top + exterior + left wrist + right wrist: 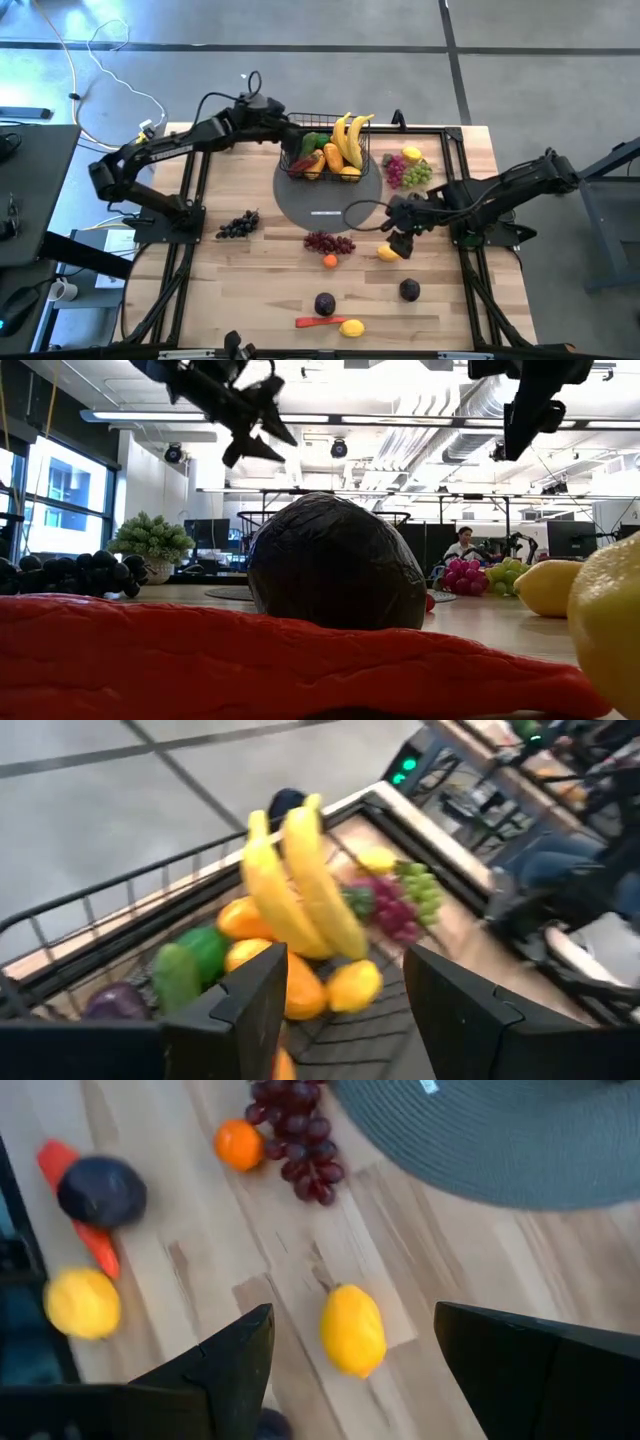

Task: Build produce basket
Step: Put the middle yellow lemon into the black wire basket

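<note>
- Basket [325, 155]: black wire mesh, standing on the grey round mat [330, 200] at the far middle of the desk [260, 290]. Already part filled: bananas [348, 140] upright against the far side, an orange piece and green pieces below them.
- Left claw [340, 995] hovers just over the basket's near-left rim, fingers apart, nothing held.
- Lemon [352, 1328] lies on bare wood just off the mat's near-right edge. Right claw [350, 1350] hangs directly above it, fingers spread wide to either side, empty.
- Handling, judged: the lemon looks smooth, hard and light, an oval that may roll or squirt out. Best pinched across its short middle, not the tapered ends.
- Still loose on the desk: red grapes [328, 242] and a small orange [330, 261] near the mat's front; dark grapes [237, 226] to the left; two dark plums [325, 303], a red chilli [318, 322] and a second lemon [351, 327] along the near edge.
- Red and green grapes [408, 173] and a yellow fruit lie just right of the basket.
- Grape bunches look lumpy and soft-jointed; take them by the thick of the cluster.
</note>
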You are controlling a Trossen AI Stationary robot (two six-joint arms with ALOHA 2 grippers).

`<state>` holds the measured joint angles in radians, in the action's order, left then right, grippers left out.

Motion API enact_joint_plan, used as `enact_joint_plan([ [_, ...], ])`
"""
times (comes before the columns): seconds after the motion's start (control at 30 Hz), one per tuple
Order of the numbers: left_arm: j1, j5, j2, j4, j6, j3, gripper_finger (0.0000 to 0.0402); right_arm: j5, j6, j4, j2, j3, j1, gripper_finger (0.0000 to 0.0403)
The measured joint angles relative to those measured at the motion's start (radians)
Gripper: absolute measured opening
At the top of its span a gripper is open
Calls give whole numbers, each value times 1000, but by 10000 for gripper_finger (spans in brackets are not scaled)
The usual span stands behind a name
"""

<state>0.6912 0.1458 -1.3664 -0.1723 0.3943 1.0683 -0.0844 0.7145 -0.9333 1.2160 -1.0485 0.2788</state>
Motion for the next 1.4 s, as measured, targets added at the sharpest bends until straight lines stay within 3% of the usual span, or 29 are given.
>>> enact_joint_plan([
  [0.13, -26, 0, 64, -23, 37, 0, 188, -11, -91, -8, 39, 0, 40, 257],
  [0.43, -94, -15, 173, -157, 48, 0, 188, -16, -113, -8, 194, 0, 86, 257],
  [0.9, -171, -76, 184, -211, 48, 0, 188, 61, -86, 1, 377, 1, 90, 257],
  [1.4, -171, -82, 184, -223, 48, 0, 188, 60, -60, 12, 516, 1, 88, 257],
])
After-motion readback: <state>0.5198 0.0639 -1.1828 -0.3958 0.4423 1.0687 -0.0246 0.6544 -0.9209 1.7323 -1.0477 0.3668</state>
